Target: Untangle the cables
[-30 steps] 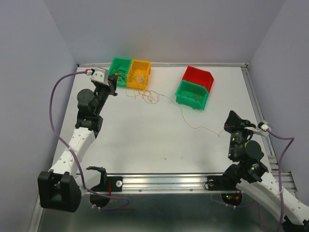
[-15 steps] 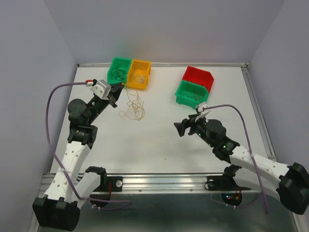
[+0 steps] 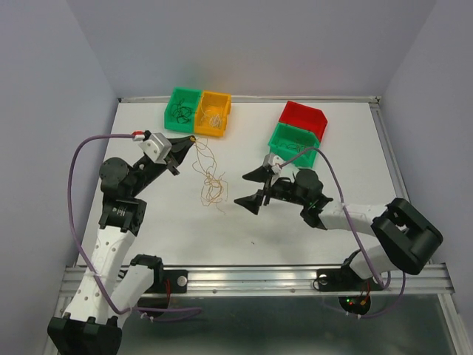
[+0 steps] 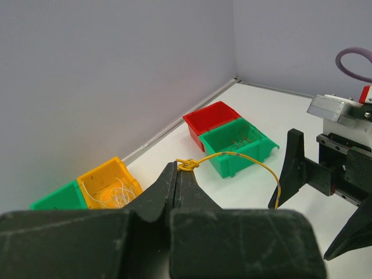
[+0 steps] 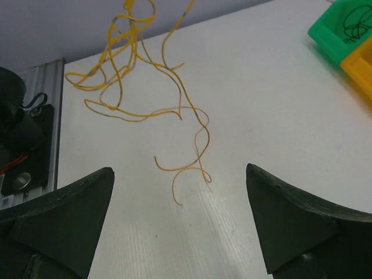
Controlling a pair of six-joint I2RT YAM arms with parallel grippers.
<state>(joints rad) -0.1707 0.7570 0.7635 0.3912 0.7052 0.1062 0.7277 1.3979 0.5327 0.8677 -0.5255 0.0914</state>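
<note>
The left claw (image 3: 191, 138) is clenched on the cables (image 3: 210, 180) at a small yellow knot and holds them raised. The bundle hangs as one long curly skein running down from its tips toward the table (image 3: 222, 244); we cannot tell whether the lowest ends touch it. The right claw (image 3: 250, 189) is spread wide and holds nothing. It sits just to the right of the skein and faces it, and in its wrist view the loose tails dangle straight ahead, in line with the gap between its two fingers but beyond them. We judge the right arm should close in, since the skein's long axis is near vertical, and pinch a lower tail across its run.
</note>
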